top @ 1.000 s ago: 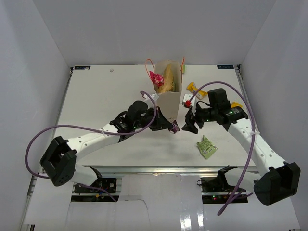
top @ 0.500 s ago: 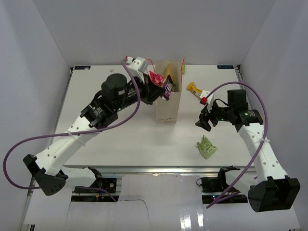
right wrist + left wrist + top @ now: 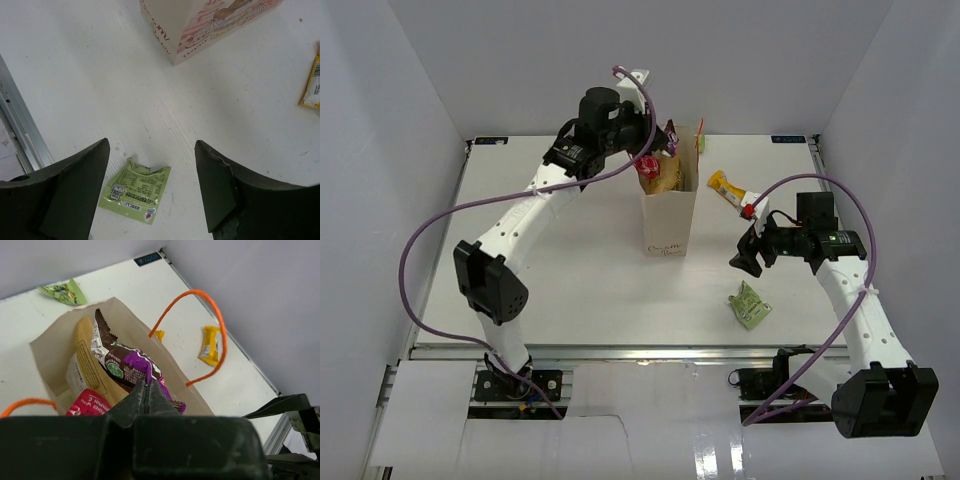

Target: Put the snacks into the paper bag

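Cream-beige paper carrier bag (image 3: 670,220) stands upright near the middle of the white table (image 3: 550,260), mouth open, with thin orange loop handles (image 3: 212,310) arching over its rim. Reddish-pink script and a drawing run across its lower front, the letters too small to read. Inside leans a large tan-gold chip bag (image 3: 85,357) with a pale panel of fine print that cannot be made out. The left gripper (image 3: 146,390) hangs over the bag's mouth, jaws pressed together on the edge of a dark purple packet (image 3: 131,367). This packet has a brown serrated end, a round green badge and white lettering too fine to read, and it hangs over the opening, above the chip bag. The right gripper (image 3: 152,145) hovers to the right of the bag, jaws spread wide with nothing between them. Below it a crumpled green packet (image 3: 135,190) lies flat on the table, its fine-print panel face up but illegible. A red packet (image 3: 87,404) with partly hidden white lettering sits in the bag beside the chip bag. A yellow packet (image 3: 724,184) lies on the table to the right of the bag, and a second green packet (image 3: 62,290) lies behind the bag.
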